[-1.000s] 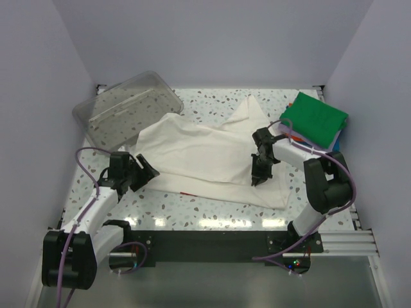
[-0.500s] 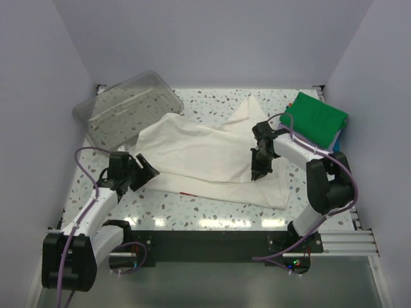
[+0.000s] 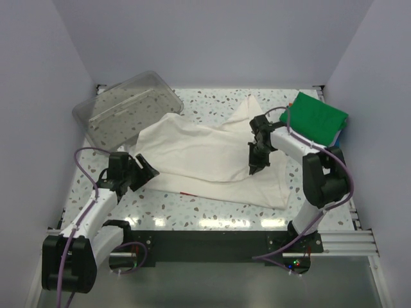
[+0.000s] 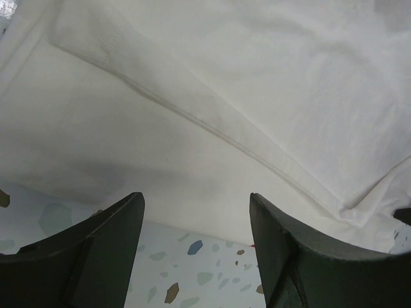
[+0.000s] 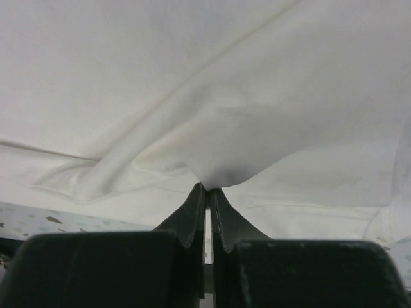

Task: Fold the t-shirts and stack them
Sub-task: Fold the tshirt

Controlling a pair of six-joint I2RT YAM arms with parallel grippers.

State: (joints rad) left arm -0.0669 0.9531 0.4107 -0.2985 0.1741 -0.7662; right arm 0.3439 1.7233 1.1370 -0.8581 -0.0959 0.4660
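The right gripper [image 5: 207, 192] clamps a pinch of the cream-white t-shirt [image 3: 205, 154] toward the table's [image 3: 212, 206] right edge, probably to spread it for folding, while the left gripper [image 4: 196, 247] gapes empty at its left hem.

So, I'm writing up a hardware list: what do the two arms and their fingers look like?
The left arm and right arm both have white link shells with black joints. A lavender cable loops beside each. The fingers are matte black, tapering wedges.
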